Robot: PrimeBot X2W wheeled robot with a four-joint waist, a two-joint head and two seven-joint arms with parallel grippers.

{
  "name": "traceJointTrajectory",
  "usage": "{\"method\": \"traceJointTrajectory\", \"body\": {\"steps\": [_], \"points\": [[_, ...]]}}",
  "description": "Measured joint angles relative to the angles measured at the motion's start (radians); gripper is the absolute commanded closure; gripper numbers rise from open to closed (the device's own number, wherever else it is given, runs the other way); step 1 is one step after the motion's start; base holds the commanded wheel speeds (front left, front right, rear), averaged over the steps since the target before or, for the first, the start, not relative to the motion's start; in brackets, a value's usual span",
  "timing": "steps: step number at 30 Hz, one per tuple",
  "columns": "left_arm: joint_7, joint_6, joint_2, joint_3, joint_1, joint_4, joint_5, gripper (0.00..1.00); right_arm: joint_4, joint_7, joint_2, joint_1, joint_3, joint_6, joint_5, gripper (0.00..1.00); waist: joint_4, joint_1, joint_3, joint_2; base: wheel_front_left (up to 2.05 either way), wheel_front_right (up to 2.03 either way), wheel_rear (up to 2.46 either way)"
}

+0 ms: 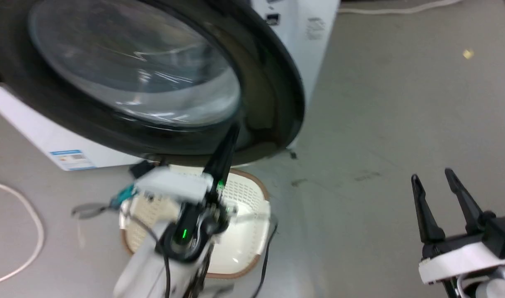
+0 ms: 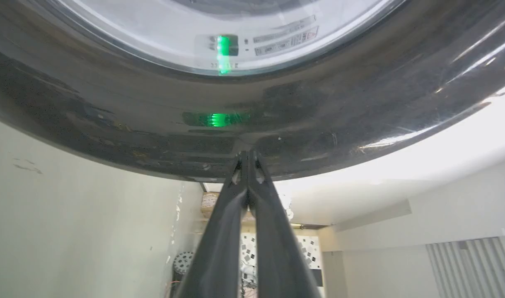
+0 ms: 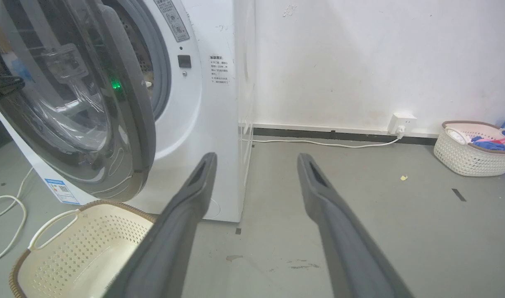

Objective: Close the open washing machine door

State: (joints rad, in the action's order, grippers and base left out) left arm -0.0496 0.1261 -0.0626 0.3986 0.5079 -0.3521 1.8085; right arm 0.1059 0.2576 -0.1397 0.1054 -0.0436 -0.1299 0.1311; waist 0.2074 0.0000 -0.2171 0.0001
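Note:
The washing machine door (image 1: 273, 103), a glossy black ring around a bulging glass bowl, stands swung out from the white washing machine (image 3: 211, 124). In the right wrist view the door (image 3: 130, 124) hangs partly open in front of the grey rubber ring (image 3: 164, 74). My left gripper (image 1: 234, 131) is shut with nothing in it. Its tips (image 2: 248, 156) press against the lower black rim of the door (image 2: 111, 124). My right gripper (image 1: 432, 176) hovers open over the floor to the right, well clear of the door, with nothing between its fingers (image 3: 186, 207).
A cream perforated laundry basket (image 1: 248, 231) sits on the floor under the door and my left arm. A white cable (image 1: 32, 223) lies to the left. A second basket with clothes (image 3: 472, 153) stands by the wall, near a socket (image 3: 401, 123).

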Motion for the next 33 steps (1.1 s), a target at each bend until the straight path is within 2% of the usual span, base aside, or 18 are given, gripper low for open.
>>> {"method": "traceJointTrajectory", "body": {"steps": [1, 2, 9, 12, 15, 18, 21, 26, 27, 31, 33], "points": [[-0.001, 0.0, -0.01, 0.0, -0.032, 0.019, -0.021, 0.52, 0.0, 0.0, -0.002, -0.008, 0.0, 0.0, -0.001, 0.0, -0.012, 0.0, 0.01, 0.0, 0.0, 0.0, 0.0], [-0.005, 0.0, -0.023, 0.002, -0.065, 0.038, -0.044, 0.0, -0.001, 0.0, -0.003, -0.017, 0.0, 0.0, -0.002, 0.0, -0.025, 0.0, 0.02, 0.0, 0.0, 0.0, 0.0], [-0.111, 0.0, -0.132, 0.027, -0.256, 0.171, -0.258, 0.0, -0.003, 0.0, -0.012, -0.08, 0.015, 0.0, -0.012, 0.0, -0.129, -0.0001, 0.104, 0.0, 0.0, 0.0, 0.0], [-0.165, 0.0, -0.188, 0.046, -0.303, 0.184, -0.38, 0.0, -0.006, 0.0, -0.013, -0.092, 0.018, 0.0, -0.016, 0.0, -0.178, -0.0001, 0.136, -0.0001, 0.0, 0.0, 0.0], [-0.196, 0.0, -0.215, 0.031, -0.346, 0.166, -0.47, 0.0, -0.01, 0.0, -0.012, -0.098, 0.023, 0.0, -0.018, 0.0, -0.223, -0.0002, 0.163, 0.0, 0.0, 0.0, 0.0], [-0.207, -0.011, -0.236, -0.013, -0.367, 0.142, -0.659, 0.0, -0.015, 0.0, -0.005, -0.101, 0.025, 0.0, -0.019, 0.0, -0.26, -0.0002, 0.183, -0.0001, 0.0, 0.0, 0.0], [-0.207, -0.059, -0.21, -0.133, -0.393, 0.173, -0.919, 0.0, -0.016, 0.0, 0.001, -0.111, 0.028, 0.0, -0.022, 0.0, -0.289, -0.0002, 0.195, -0.0001, 0.0, 0.0, 0.0], [-0.207, -0.114, -0.117, -0.263, -0.466, 0.279, -1.281, 0.0, -0.014, 0.0, 0.01, -0.121, 0.036, 0.0, -0.026, 0.0, -0.303, 0.0, 0.192, -0.0001, 0.0, 0.0, 0.0], [-0.207, -0.132, -0.091, -0.29, -0.495, 0.331, -1.462, 0.0, -0.012, 0.0, 0.012, -0.121, 0.04, 0.0, -0.026, 0.0, -0.3, 0.0, 0.187, 0.0, 0.0, 0.0, 0.0], [-0.207, -0.145, -0.069, -0.299, -0.546, 0.349, -1.656, 0.0, -0.004, 0.0, 0.018, -0.121, 0.048, 0.0, -0.026, 0.0, -0.292, 0.0, 0.178, -0.0001, 0.0, 0.0, 0.0], [-0.207, -0.151, -0.068, -0.295, -0.553, 0.333, -1.695, 0.0, -0.004, 0.0, 0.02, -0.121, 0.055, 0.0, -0.026, 0.0, -0.293, 0.0, 0.175, -0.0001, 0.0, 0.0, 0.0]]}}
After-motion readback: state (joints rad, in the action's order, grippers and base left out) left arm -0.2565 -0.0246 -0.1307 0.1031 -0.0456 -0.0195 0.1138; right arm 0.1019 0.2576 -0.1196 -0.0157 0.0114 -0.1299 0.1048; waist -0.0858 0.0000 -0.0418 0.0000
